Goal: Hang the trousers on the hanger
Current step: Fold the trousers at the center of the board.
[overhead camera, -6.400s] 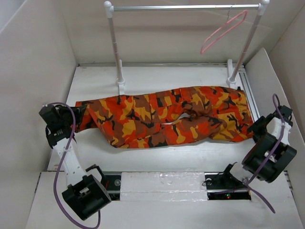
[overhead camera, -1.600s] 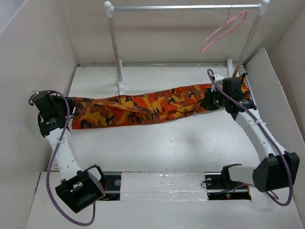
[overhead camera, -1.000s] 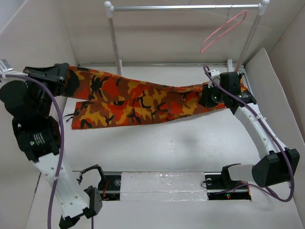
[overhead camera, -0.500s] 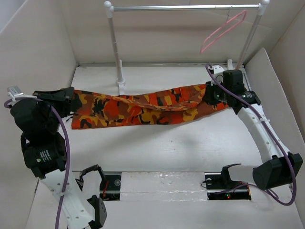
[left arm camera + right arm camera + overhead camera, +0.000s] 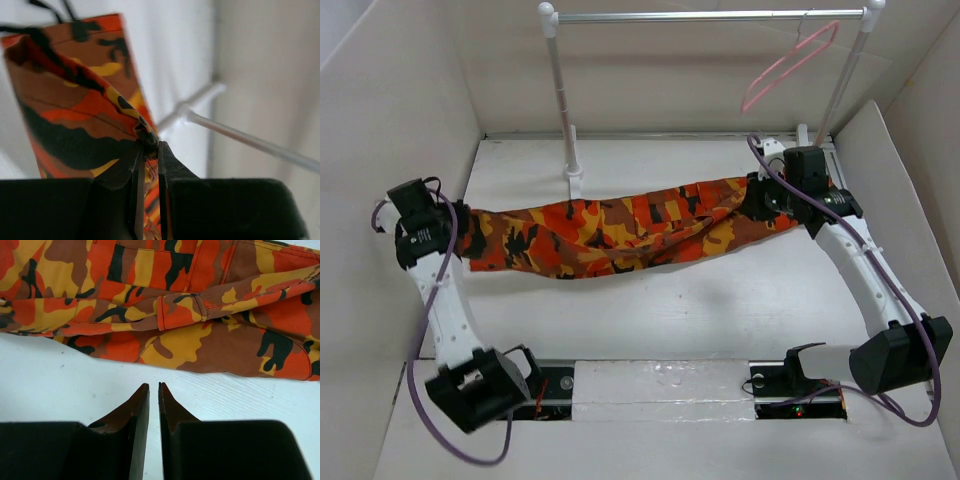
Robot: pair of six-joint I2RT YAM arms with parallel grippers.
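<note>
The camouflage trousers point(image 5: 620, 230) lie in a long folded band across the table. My left gripper point(image 5: 460, 233) is at their left end. In the left wrist view it point(image 5: 148, 145) is shut on a fold of the trousers point(image 5: 75, 115), and cloth shows between the fingers. My right gripper point(image 5: 757, 200) is at the right end. In the right wrist view its jaws point(image 5: 154, 386) stand almost together over bare white table with nothing between them. The trousers point(image 5: 175, 305) lie just beyond its tips. The pink hanger point(image 5: 785, 68) hangs tilted on the rail at the back right.
A metal rail point(image 5: 710, 15) on two white posts point(image 5: 563, 110) stands at the back of the table. It shows as a blurred rod point(image 5: 240, 137) in the left wrist view. Beige walls point(image 5: 400, 110) close in both sides and the back.
The left arm, raised high with the trousers' left end a second ago, has come down but is still well above the table. The cloth has sunk into a sagging band. The right arm has hardly moved in the last second.
</note>
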